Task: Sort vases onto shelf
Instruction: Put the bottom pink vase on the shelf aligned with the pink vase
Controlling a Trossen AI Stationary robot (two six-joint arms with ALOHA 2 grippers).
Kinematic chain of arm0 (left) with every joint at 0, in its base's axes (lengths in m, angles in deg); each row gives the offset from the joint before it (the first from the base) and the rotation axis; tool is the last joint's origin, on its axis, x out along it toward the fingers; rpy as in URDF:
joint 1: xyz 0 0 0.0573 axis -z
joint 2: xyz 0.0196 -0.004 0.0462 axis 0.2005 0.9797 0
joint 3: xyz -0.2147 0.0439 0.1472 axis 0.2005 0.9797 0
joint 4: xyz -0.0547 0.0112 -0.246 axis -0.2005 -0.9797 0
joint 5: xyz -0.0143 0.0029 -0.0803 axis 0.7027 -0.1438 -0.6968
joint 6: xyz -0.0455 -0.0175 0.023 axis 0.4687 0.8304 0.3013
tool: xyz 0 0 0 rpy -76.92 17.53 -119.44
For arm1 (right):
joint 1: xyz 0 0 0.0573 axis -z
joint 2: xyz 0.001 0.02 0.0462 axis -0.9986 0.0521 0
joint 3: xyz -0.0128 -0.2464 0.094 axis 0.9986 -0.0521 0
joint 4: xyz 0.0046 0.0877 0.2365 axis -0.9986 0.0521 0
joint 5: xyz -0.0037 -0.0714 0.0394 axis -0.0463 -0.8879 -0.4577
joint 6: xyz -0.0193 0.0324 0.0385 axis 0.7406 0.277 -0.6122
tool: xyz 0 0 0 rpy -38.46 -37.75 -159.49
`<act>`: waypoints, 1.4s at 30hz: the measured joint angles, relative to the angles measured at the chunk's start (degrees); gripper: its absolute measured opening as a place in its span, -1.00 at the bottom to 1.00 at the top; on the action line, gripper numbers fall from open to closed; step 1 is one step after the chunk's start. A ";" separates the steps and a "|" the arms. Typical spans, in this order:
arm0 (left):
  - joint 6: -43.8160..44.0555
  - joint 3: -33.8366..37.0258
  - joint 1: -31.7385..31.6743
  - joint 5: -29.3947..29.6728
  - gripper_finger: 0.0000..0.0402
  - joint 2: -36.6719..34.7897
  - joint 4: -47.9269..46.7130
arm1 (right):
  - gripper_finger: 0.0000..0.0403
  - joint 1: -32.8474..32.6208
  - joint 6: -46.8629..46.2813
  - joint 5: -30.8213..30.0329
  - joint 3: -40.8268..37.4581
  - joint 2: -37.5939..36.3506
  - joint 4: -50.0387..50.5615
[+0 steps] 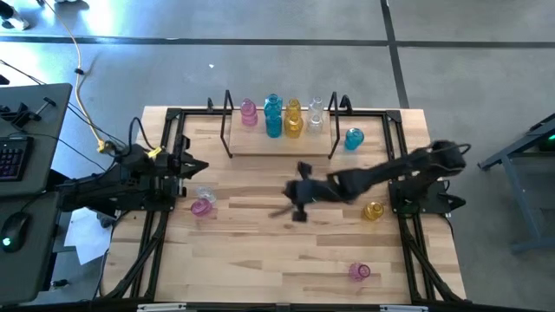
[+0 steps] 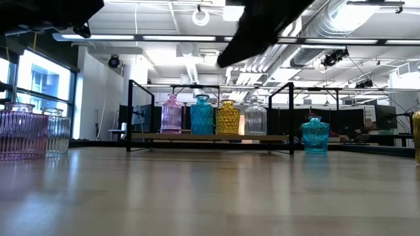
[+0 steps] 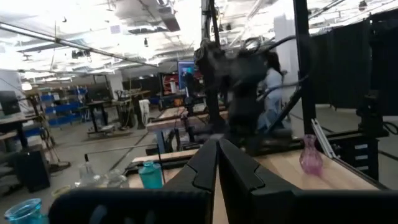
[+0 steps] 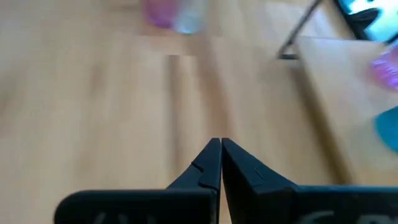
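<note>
While the right end effector [image 1: 299, 192] hangs over the middle of the bench [image 1: 260, 260] with its fingers pressed together and nothing between them, the left end effector [image 1: 198, 166] waits at the left edge, also shut and holding nothing. At the far side stands the shelf [image 1: 282, 154], a thin black frame with upright end posts, and on it a row of vases: pink [image 1: 250, 112], teal-blue [image 1: 273, 114], yellow [image 1: 294, 117] and clear [image 1: 315, 113] (the low view shows them standing side by side between the posts). Another teal-blue vase [image 1: 353, 138] stands just outside the shelf's right end. Near the left end effector a pink vase [image 1: 201, 207] and a clear vase [image 1: 205, 194] sit close together on the bench. A yellow vase [image 1: 373, 211] rests by the right arm's base, and one more pink vase [image 1: 359, 272] lies toward the near right corner, well apart from the rest. The right wrist view shows bare wood directly beneath the closed fingertips [image 4: 211, 163].
</note>
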State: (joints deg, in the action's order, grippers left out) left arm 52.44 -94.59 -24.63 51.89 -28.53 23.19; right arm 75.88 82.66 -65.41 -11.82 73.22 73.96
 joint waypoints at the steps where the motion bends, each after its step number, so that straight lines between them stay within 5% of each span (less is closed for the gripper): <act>1: -0.01 0.00 0.00 0.00 -0.96 0.75 0.69 | -1.00 -1.88 -2.36 0.08 -0.12 -1.48 2.28; 9: 0.01 0.00 0.00 0.26 -0.96 5.15 3.80 | -1.00 -15.08 -28.84 -1.43 4.77 -7.60 30.02; 13: 0.01 -0.02 0.00 0.27 -0.96 6.35 4.59 | -1.00 -20.25 -46.35 2.38 9.98 -7.66 46.31; 18: 0.01 -0.02 0.00 0.31 -0.96 6.81 4.86 | -0.94 -26.72 -68.32 8.15 13.13 -7.68 54.61; 24: 0.01 -0.02 0.00 0.33 -0.96 6.79 5.06 | -0.64 -33.86 -87.41 11.61 13.06 -7.19 56.94; 33: 0.45 -0.02 0.00 0.42 -0.96 6.79 4.95 | -0.24 -40.25 -102.05 16.79 13.01 -4.06 59.01; 42: 0.49 -0.02 0.00 0.42 -0.96 6.79 4.93 | -0.20 -40.75 -101.90 19.28 12.99 0.01 56.00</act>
State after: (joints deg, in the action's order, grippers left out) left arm 52.93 -94.61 -24.63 52.30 -21.75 28.12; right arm 35.13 -19.23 -46.13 1.17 73.23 129.96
